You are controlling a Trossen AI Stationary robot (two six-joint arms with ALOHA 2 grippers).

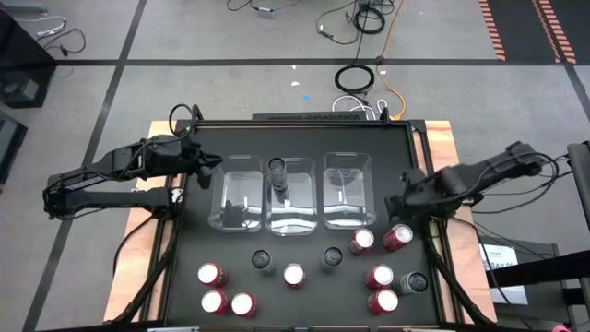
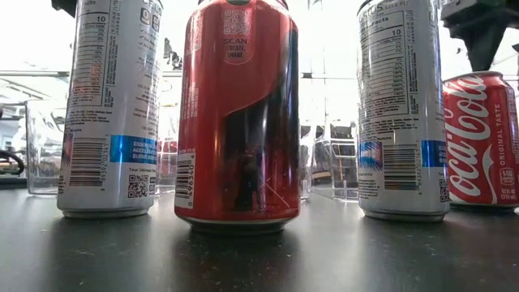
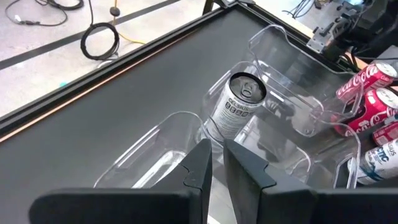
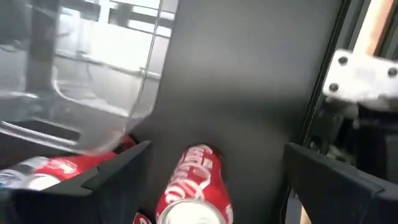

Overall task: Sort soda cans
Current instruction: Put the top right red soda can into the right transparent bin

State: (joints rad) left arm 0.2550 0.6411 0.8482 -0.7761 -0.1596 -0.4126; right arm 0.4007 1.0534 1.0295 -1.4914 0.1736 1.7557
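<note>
High view: right gripper point(image 1: 398, 214), jaws spread wide, above a red can point(image 1: 397, 237). Left gripper point(image 1: 205, 166), closed and empty, beside the bins point(image 1: 241, 198).

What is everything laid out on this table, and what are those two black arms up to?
Red cans: eight, silvery-white tops, standing on the table's near part, in front of the bins.
Dark-topped cans: three loose among the red ones, plus one standing in the middle bin.
Clear plastic bins: three, side by side mid-table.
Table: one, black mat.
Cables: several, on the floor beyond.
Left gripper: shut, empty, by the left bin.
Right gripper: open, over a red can on the right.
</note>
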